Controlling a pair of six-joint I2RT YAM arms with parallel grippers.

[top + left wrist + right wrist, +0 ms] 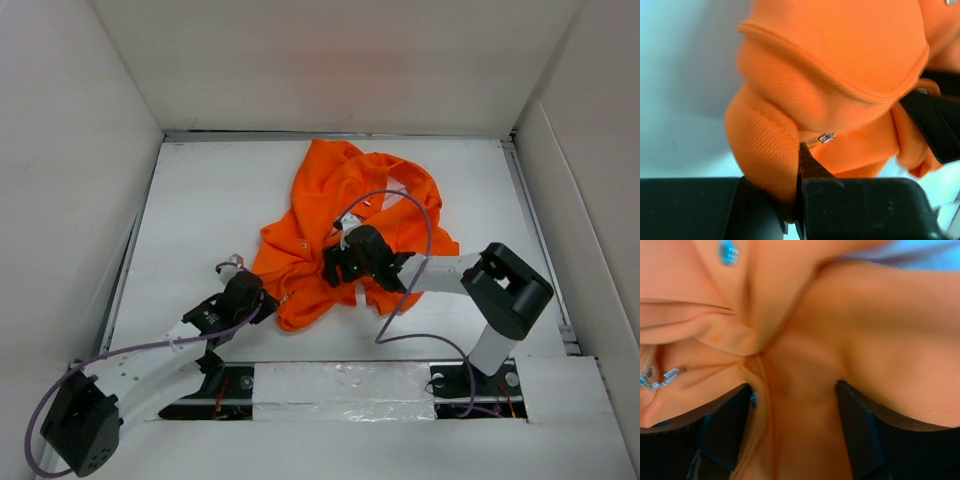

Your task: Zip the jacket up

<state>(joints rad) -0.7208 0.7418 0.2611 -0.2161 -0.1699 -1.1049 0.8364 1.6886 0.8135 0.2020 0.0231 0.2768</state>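
Observation:
The orange jacket (340,200) lies crumpled in the middle of the white table. My left gripper (262,298) is at its lower left edge, shut on a thick fold of the hem (765,150), with the jaws pinched around the fabric. A small metal zipper pull (827,137) on a short chain sits just past the fingertips. My right gripper (338,268) rests on the jacket's middle. Its black fingers (730,425) press on a bunched fold of orange fabric (800,405). A metal zipper pull (670,374) shows to its left.
White walls enclose the table (200,200) on three sides. A purple cable (420,215) loops over the jacket from the right arm. A round metal snap (728,252) sits on the fabric. The right gripper's dark finger (935,125) shows in the left wrist view.

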